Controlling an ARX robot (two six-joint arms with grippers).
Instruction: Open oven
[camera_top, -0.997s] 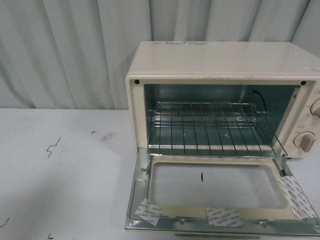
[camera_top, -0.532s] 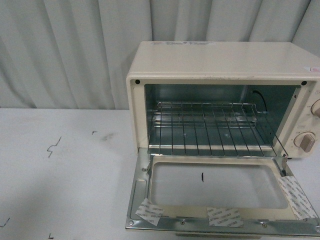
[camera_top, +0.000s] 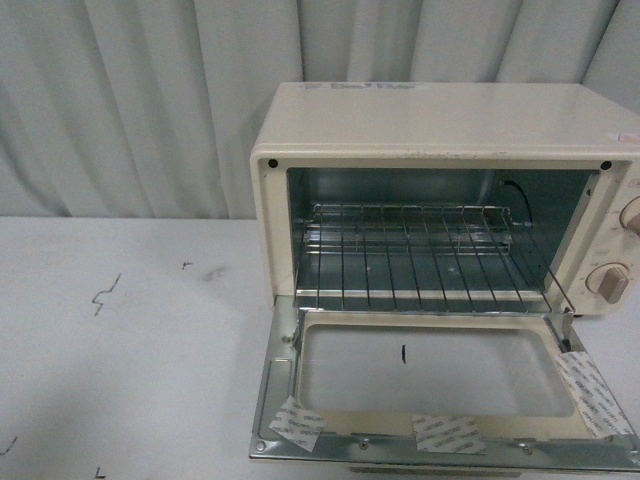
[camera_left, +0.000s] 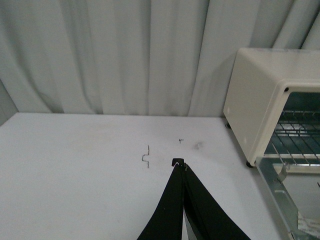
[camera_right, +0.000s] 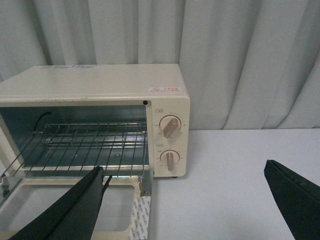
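The cream-white oven (camera_top: 440, 120) stands at the right of the white table. Its glass door (camera_top: 430, 370) lies folded down flat toward me, and the wire rack (camera_top: 420, 255) shows inside. Two round knobs (camera_top: 612, 282) sit at its right edge. No gripper shows in the front view. In the left wrist view my left gripper (camera_left: 179, 163) is shut and empty over the bare table, left of the oven (camera_left: 260, 95). In the right wrist view my right gripper (camera_right: 185, 175) is open wide and empty, in front of the oven (camera_right: 100, 85), one finger (camera_right: 75, 207) over the lowered door (camera_right: 60, 200).
A grey curtain (camera_top: 130, 100) hangs behind the table. Small dark marks (camera_top: 105, 293) lie on the tabletop left of the oven. White tape strips (camera_top: 448, 432) stick to the door's inner frame.
The front view shifts very slightly; the oven door stays down flat and nothing else has moved.
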